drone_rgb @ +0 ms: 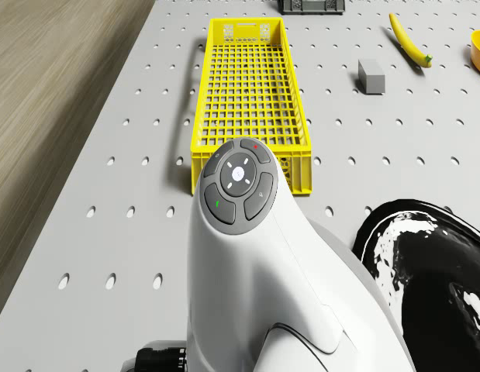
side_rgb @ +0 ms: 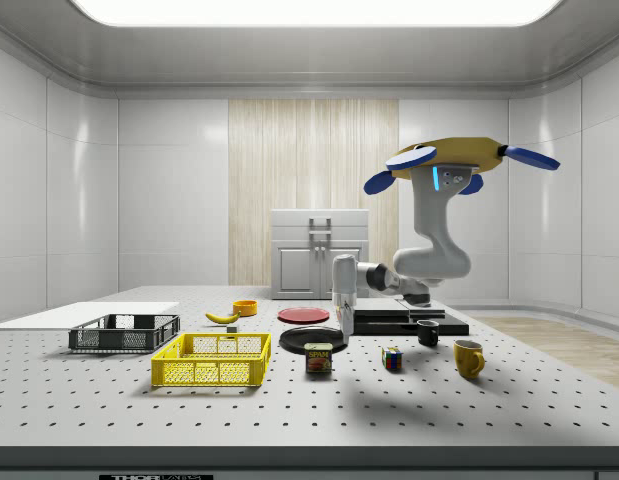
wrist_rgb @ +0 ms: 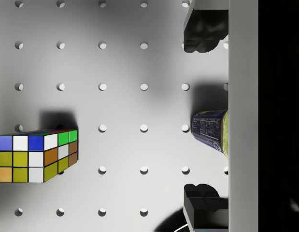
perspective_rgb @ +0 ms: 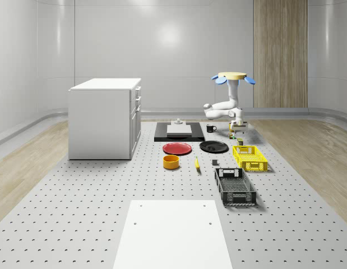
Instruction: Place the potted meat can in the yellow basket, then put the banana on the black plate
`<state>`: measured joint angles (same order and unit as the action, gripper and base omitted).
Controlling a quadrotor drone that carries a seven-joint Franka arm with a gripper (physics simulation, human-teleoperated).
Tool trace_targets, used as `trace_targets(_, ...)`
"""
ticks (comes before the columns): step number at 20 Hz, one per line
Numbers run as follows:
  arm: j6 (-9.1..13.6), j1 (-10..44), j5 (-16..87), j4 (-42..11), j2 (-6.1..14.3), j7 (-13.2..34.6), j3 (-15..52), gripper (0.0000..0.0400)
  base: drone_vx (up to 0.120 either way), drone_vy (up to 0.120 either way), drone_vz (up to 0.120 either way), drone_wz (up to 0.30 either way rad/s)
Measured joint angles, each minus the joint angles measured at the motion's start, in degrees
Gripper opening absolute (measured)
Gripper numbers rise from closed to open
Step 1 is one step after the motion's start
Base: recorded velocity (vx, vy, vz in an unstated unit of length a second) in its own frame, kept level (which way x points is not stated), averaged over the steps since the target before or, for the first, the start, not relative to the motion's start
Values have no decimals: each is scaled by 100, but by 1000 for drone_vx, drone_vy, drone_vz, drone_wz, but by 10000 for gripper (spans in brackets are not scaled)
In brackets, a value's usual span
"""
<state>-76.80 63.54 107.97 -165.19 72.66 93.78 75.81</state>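
I hover the drone [side_rgb: 459,155] above the counter [perspective_rgb: 95,213], beyond the yellow basket [side_rgb: 211,360]. The potted meat can [side_rgb: 318,357] stands just right of the basket in the side view; my jaws [wrist_rgb: 205,118] hang released above it. I should descend centred, straddling it squarely.

We're in what looks like a simulated robotics lab here: a broad grey perforated work table [perspective_rgb: 78,207] with rows of mounting holes fills the floor, glossy pale curved wall panels [perspective_rgb: 173,50] ring the room, a strip of wood-slat panelling [side_rgb: 314,190] stands behind, and a long bright ceiling light panel [side_rgb: 309,10] glows overhead. A plain white drawer cabinet [perspective_rgb: 103,117] sits on the table.
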Motion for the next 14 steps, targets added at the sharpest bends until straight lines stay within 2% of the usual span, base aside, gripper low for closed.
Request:
trace_targets(6,-127,38,-65,8,136,35,33,400,120,0,0,0)
trace_targets(10,-207,62,-106,13,223,57,54,400,120,-60,0,0)
trace_targets(13,-265,79,-135,17,286,72,68,400,80,0,-107,0)
trace_targets(14,-284,84,-145,18,306,77,72,400,120,0,0,0)
